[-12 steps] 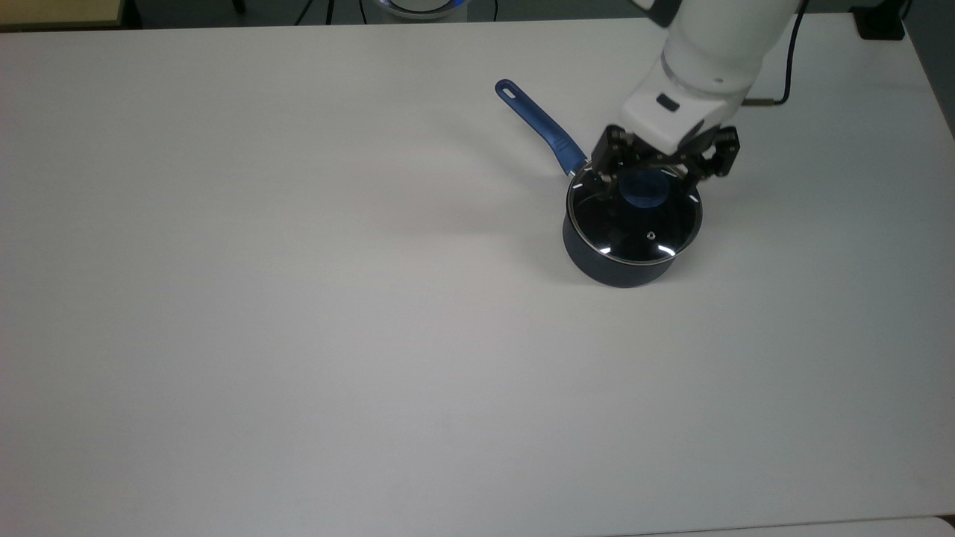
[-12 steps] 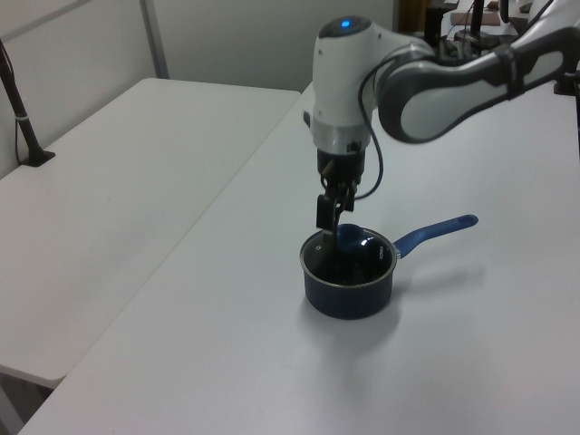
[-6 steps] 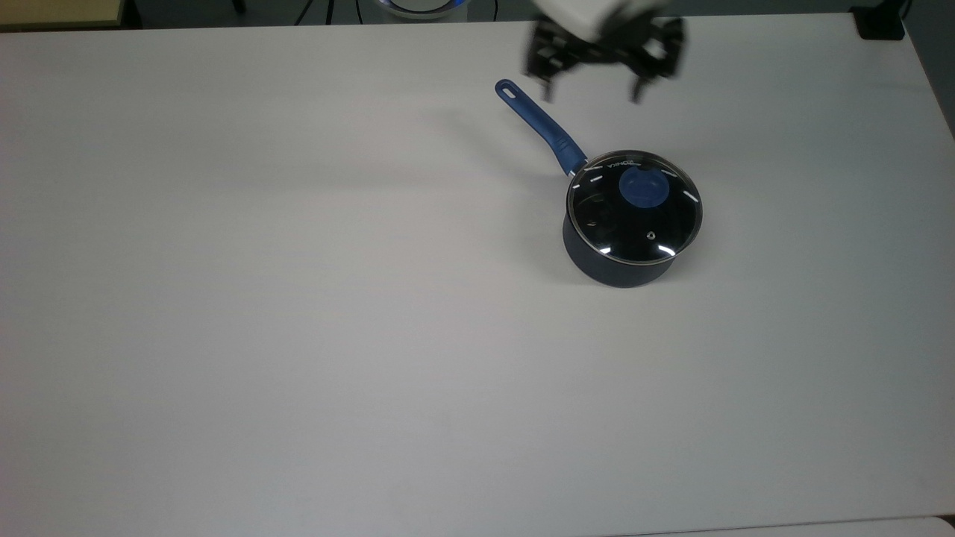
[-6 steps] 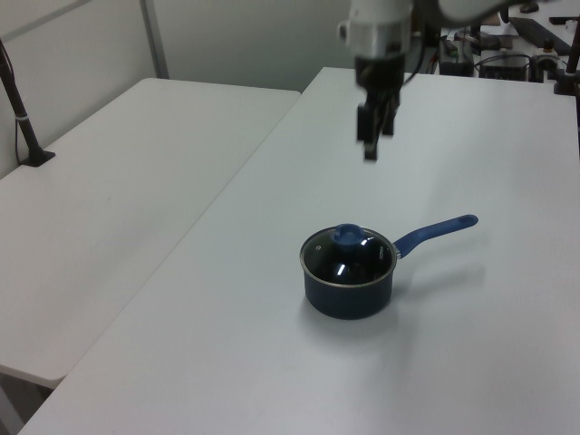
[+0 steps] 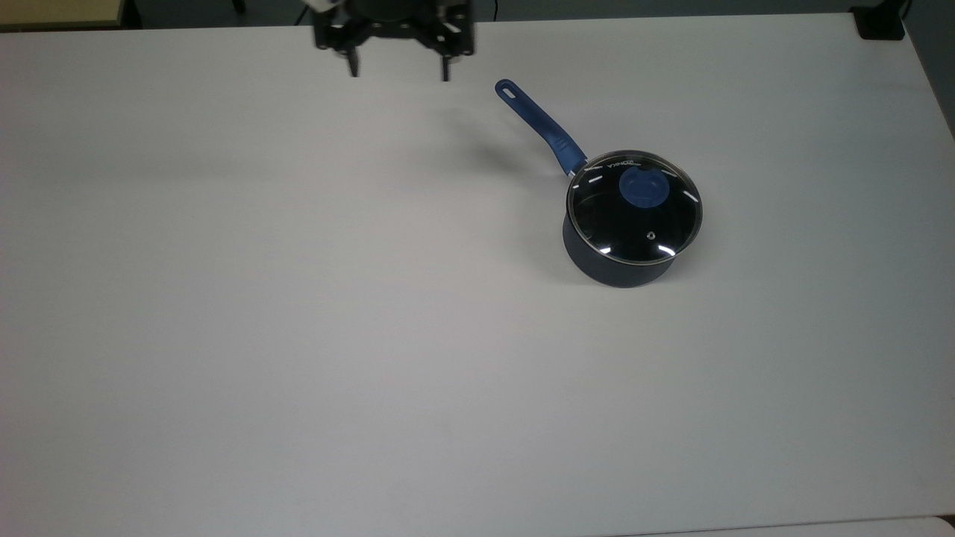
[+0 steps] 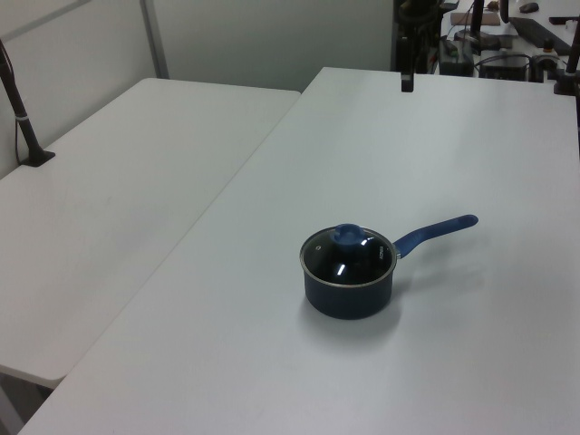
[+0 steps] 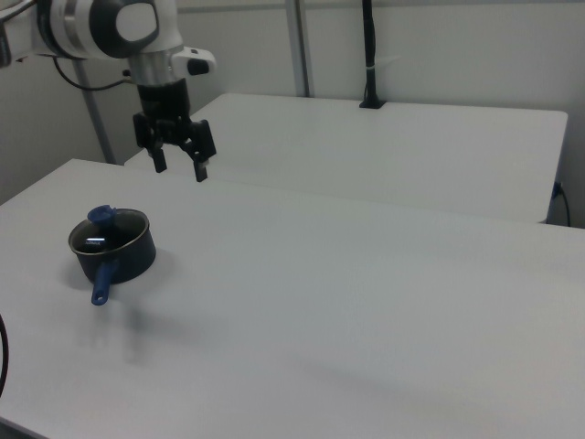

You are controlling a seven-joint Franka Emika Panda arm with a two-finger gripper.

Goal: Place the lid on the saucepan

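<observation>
The lid (image 5: 634, 207) sits seated on the saucepan (image 5: 616, 262), its metal rim flush around the pot's mouth and its blue knob (image 5: 641, 186) upward; the glass shows the dark interior beneath. The top view resolves the small steam vent (image 5: 648, 235) and lettering near the lid's rim; in the left view and the right view the lid reads as a dark disc with a knob. The saucepan's handle (image 5: 541, 127) runs toward the top view's upper left and ends in a slot hole; in the right view the handle points toward the camera, and in the left view it extends to the left view's right. The gripper (image 5: 398, 73) hangs well apart from the saucepan, near the table's far edge in the top view, its fingers spread wide and holding nothing. The right view gives the clearest account: the gripper (image 7: 179, 170) is raised above the white table (image 7: 366, 302), fingers pointing down, with the arm's wrist above it. In the left view a dark finger (image 6: 407, 80) hangs at the top edge. The table surface around the saucepan is bare on all sides. A second table (image 7: 384, 146) stands alongside.
</observation>
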